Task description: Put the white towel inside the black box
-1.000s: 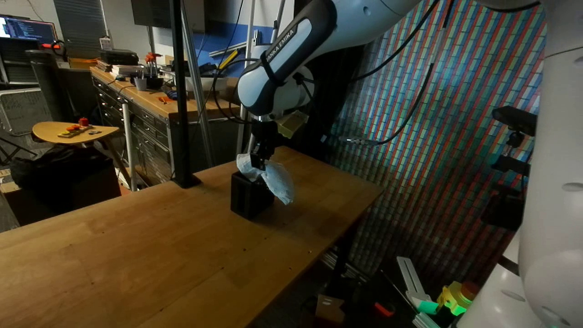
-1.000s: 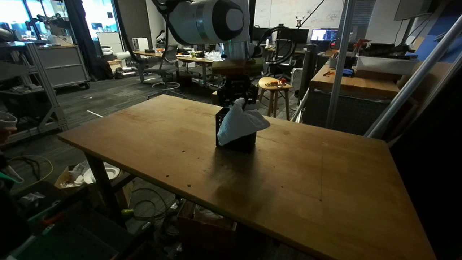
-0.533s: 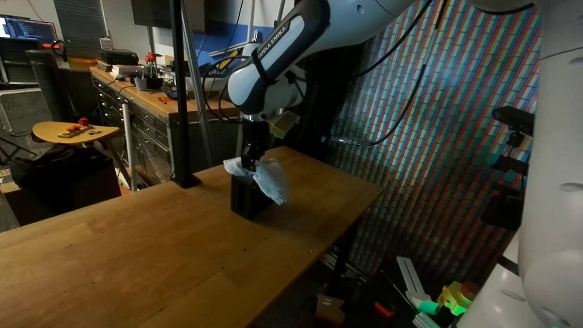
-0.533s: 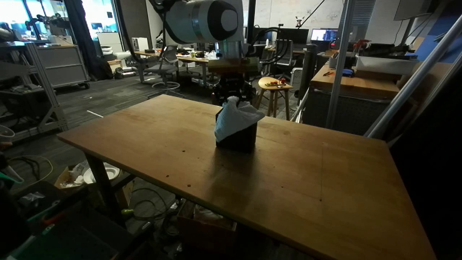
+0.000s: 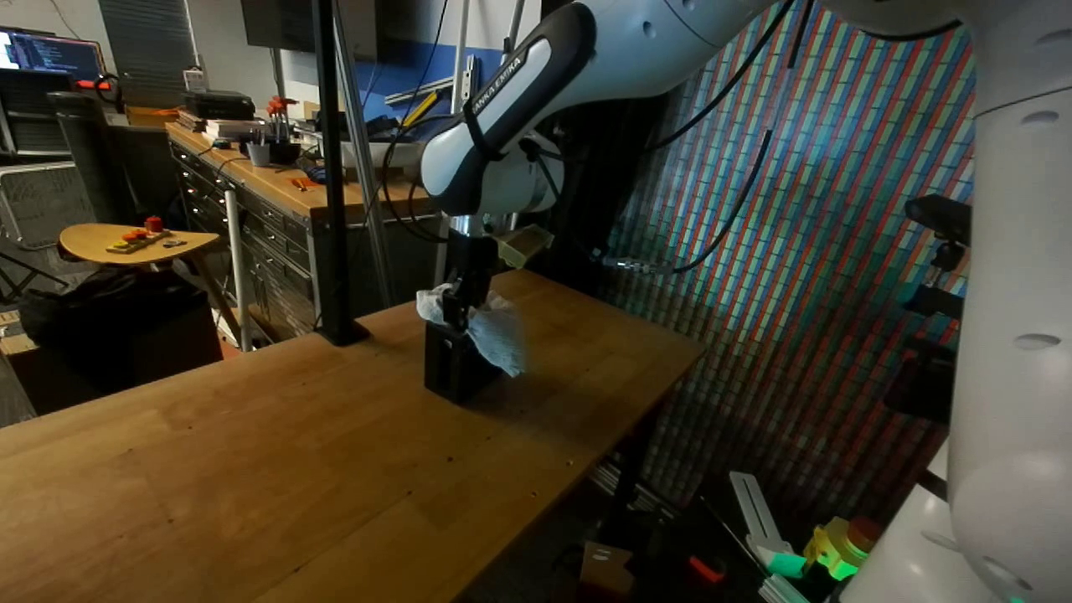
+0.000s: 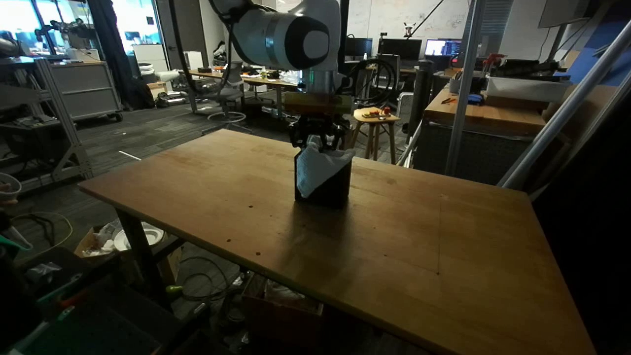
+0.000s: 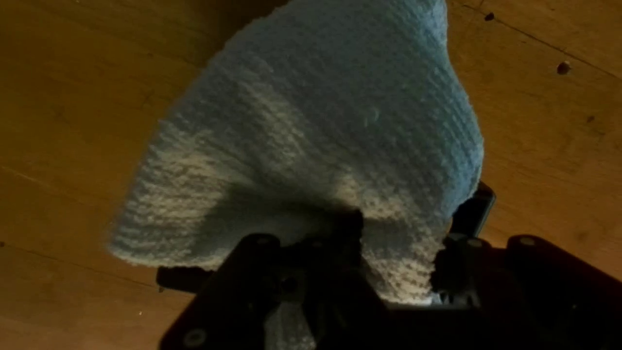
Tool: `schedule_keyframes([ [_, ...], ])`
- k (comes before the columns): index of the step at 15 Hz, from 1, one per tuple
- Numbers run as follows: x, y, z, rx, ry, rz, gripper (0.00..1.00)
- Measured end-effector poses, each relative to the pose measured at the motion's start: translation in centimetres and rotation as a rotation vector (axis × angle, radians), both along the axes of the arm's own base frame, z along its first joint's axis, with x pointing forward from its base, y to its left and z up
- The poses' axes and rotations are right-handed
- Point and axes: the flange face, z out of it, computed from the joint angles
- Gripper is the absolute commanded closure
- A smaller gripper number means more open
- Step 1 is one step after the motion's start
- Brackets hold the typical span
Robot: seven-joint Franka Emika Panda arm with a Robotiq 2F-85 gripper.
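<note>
The white towel (image 5: 500, 342) is draped over the open top of the black box (image 5: 452, 370), with one part hanging down the box's outside. In an exterior view the towel (image 6: 315, 170) covers much of the near face of the box (image 6: 331, 190). My gripper (image 5: 456, 318) points down at the box's top, among the towel's folds. In the wrist view the fingers of my gripper (image 7: 397, 253) stand apart, with towel (image 7: 340, 107) showing in the gap between them. Only corners of the box (image 7: 474, 210) show there; its inside is hidden by the towel.
The box stands on a wooden table (image 5: 293, 452) near its far end. A black upright post (image 5: 331, 209) rises from the table edge. A small stool (image 6: 375, 117) and a workbench (image 6: 483, 111) stand beyond the table.
My gripper has shifted a little above the box with the towel, then come down slightly lower. The towel's top has sunk, and its folds sit closer to the box.
</note>
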Motion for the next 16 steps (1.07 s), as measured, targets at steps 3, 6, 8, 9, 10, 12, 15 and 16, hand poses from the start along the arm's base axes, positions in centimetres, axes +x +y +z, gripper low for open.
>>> schedule_keyframes([
  [3,-0.2,-0.9,-0.1,0.055,-0.010,-0.022,0.96],
  [6,-0.4,-1.6,-0.4,0.105,-0.016,-0.036,0.96],
  [8,-0.5,-1.8,-0.9,0.127,-0.015,-0.032,0.96],
  [9,-0.6,-1.8,-1.2,0.138,-0.013,-0.028,0.96],
  [10,-0.7,-1.8,-1.7,0.149,-0.008,-0.022,0.96],
  [12,-0.9,-1.5,-2.9,0.167,0.006,-0.008,0.96],
  [15,-1.0,-1.6,-3.0,0.182,0.003,0.000,0.96],
  [16,-1.0,-1.8,-3.0,0.182,0.002,0.002,0.96],
])
